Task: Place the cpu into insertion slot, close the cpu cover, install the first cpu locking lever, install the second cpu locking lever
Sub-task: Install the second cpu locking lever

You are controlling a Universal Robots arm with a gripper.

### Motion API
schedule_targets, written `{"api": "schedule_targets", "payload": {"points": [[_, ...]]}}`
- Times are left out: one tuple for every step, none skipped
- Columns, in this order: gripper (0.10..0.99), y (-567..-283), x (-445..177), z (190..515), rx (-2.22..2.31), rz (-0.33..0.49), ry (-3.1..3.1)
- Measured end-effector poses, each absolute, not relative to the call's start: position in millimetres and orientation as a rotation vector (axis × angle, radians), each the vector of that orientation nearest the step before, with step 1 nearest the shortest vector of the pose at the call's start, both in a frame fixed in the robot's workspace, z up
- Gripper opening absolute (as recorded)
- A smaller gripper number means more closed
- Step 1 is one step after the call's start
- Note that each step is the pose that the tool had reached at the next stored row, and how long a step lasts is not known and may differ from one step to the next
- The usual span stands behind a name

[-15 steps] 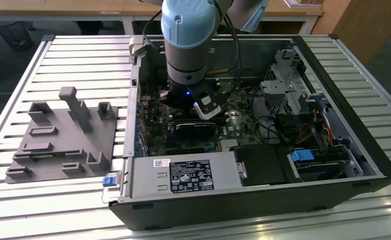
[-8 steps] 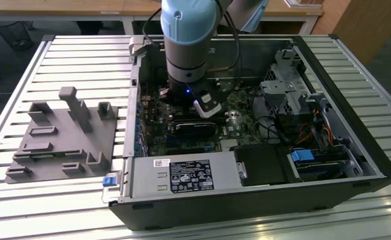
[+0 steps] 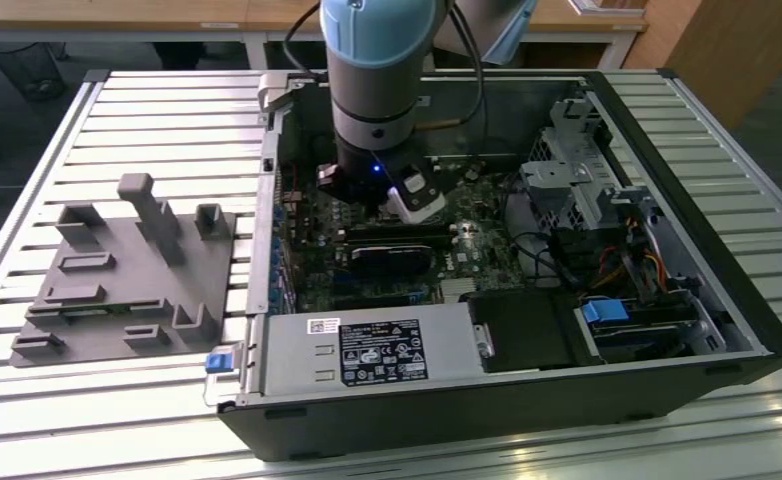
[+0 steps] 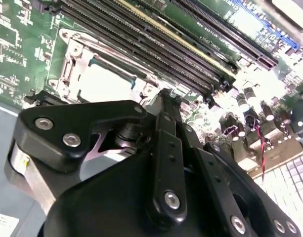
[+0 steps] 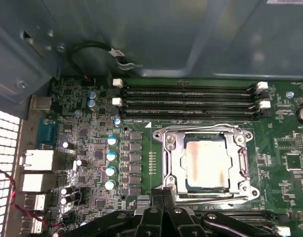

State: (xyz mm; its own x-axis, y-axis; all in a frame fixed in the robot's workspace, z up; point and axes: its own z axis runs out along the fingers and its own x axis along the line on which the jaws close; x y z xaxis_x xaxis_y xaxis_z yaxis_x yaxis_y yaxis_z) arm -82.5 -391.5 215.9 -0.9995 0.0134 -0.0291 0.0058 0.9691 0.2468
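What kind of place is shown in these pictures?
Probably a robotics lab or test bench: an open black computer case lies on a slatted metal table, beside a grey plastic fixture block, with wooden desks behind.

The cpu (image 5: 206, 164), a flat square chip with a dull silver top, is seated level in the insertion slot (image 5: 171, 148). It is framed by the slot's thin metal rim, which is set into green circuit board.

slatted metal table (image 3: 124, 110); open computer case (image 3: 498, 400) on it, grey fixture block (image 3: 124, 290) beside case.
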Motion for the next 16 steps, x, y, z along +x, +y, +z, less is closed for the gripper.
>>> {"api": "schedule_targets", "payload": {"points": [[0.106,-391,-83,217,0.015,0.387,3.087],[0.106,-391,-83,219,0.015,0.387,3.087],[0.106,-391,-83,220,0.015,0.387,3.087],[0.106,-391,-83,221,0.015,0.387,3.087],[0.106,-391,-83,222,0.015,0.387,3.087],[0.106,-391,-83,223,0.015,0.387,3.087],[0.106,-391,-83,224,0.015,0.387,3.087],[0.106,-391,-83,224,0.015,0.387,3.087],[0.106,-391,-83,225,0.015,0.387,3.087],[0.106,-391,-83,225,0.015,0.387,3.087],[0.106,-391,-83,226,0.015,0.387,3.087],[0.106,-391,-83,226,0.015,0.387,3.087],[0.106,-391,-83,227,0.015,0.387,3.087],[0.106,-391,-83,227,0.015,0.387,3.087],[0.106,-391,-83,227,0.015,0.387,3.087],[0.106,-391,-83,228,0.015,0.387,3.087]]}}
